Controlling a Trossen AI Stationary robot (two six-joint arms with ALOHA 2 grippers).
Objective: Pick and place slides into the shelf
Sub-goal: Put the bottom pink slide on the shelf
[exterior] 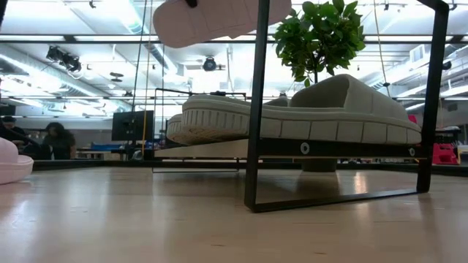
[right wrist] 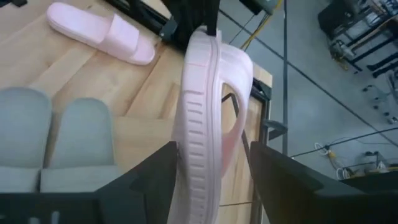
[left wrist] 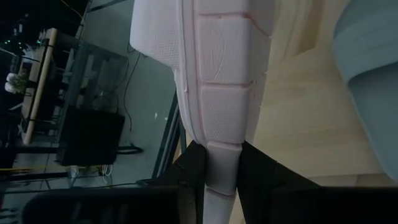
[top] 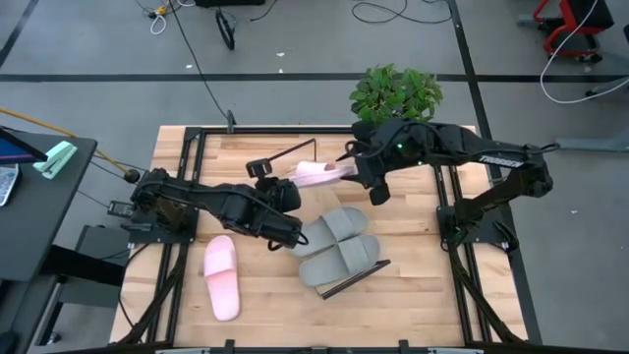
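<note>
Two grey slides [top: 337, 246] on shelf [top: 356, 279] (plant [top: 395, 94] behind), left gripper gripping pink slide [top: 322, 175], right one closing on it

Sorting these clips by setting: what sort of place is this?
Probably a robotics lab or workshop, not a home: cables trail over a grey floor, long ceiling strip lights and desks with a dark monitor fill the open room behind, and people sit at workstations.

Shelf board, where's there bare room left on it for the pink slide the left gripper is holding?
The shelf is bare from the grey slides toward its far wire frame, under the held pink slide. The near end is filled by the grey pair. The other pink slide lies on the table.
</note>
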